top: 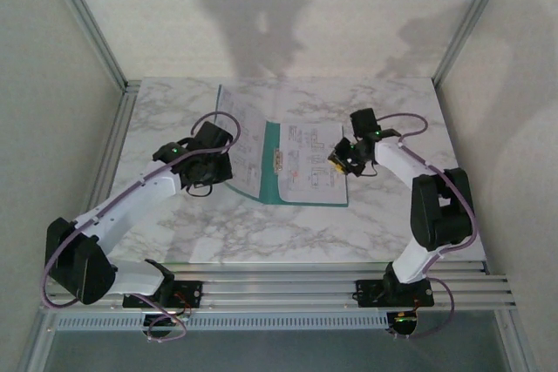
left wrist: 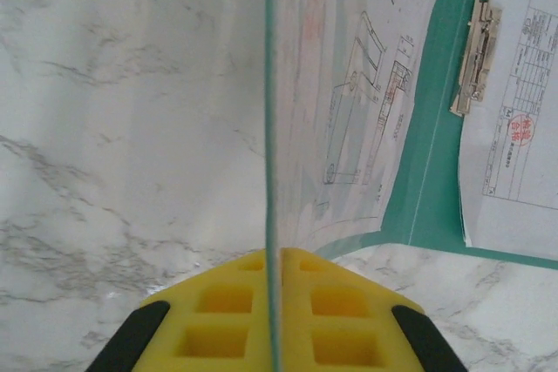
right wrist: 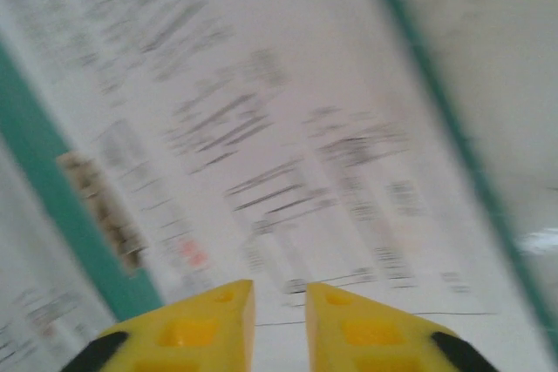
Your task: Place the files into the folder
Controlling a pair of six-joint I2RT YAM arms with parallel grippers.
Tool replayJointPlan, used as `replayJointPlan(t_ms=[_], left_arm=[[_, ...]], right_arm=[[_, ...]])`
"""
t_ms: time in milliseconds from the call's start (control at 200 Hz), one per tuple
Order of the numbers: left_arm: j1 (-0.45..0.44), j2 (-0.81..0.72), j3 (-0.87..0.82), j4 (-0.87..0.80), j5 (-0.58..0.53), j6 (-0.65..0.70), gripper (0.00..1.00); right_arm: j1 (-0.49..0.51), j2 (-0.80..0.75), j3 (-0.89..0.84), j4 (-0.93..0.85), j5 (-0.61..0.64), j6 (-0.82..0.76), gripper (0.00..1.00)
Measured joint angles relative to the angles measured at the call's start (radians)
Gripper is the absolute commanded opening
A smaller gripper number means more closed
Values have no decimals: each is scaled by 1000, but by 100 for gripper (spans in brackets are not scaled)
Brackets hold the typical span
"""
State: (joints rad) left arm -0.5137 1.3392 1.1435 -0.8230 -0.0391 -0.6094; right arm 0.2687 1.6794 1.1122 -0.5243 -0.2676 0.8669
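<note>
Thin flat teal-green card folder (left wrist: 427,182) lies open mid-way across the white marble-pattern surface (left wrist: 131,128), spine running roughly front to back. Small metal clip (left wrist: 475,48) sits on the inner fold.

Right half of the folder is flat on the surface, with a white printed sheet carrying a red stamp (left wrist: 521,102) lying on it, just beside the clip.

Left flap (left wrist: 349,84) is raised off the surface and slants up to the left; the left wrist view sees it edge-on. Line drawings show on its inner face.

Left gripper (left wrist: 274,295): yellow fingers pinched tight on the outer left edge of that raised flap, the thin card edge clamped between them with no visible gap.

Right gripper (right wrist: 279,302): over the printed sheet, towards its right side in the top view. Yellow fingers are only a narrow gap apart, with nothing between them. Right wrist view is blurred, so contact with the paper can't be confirmed.
</note>
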Motion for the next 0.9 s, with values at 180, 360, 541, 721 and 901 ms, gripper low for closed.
replayJointPlan(t_ms=[180, 360, 541, 721, 901], left_arm=[[0, 18, 51, -37, -18, 47, 0], [-37, 47, 103, -37, -6, 73, 11], [-130, 90, 198, -8, 27, 101, 21], [-233, 176, 280, 51, 85, 114, 40], [-311, 299, 362, 124, 168, 122, 50]], right_arm=[[-7, 34, -77, -26, 13, 0, 13], [-9, 92, -89, -25, 7, 0, 10], [-9, 97, -85, -26, 6, 0, 9], [-9, 97, -84, -27, 6, 0, 9], [-9, 97, -82, -31, 7, 0, 10]])
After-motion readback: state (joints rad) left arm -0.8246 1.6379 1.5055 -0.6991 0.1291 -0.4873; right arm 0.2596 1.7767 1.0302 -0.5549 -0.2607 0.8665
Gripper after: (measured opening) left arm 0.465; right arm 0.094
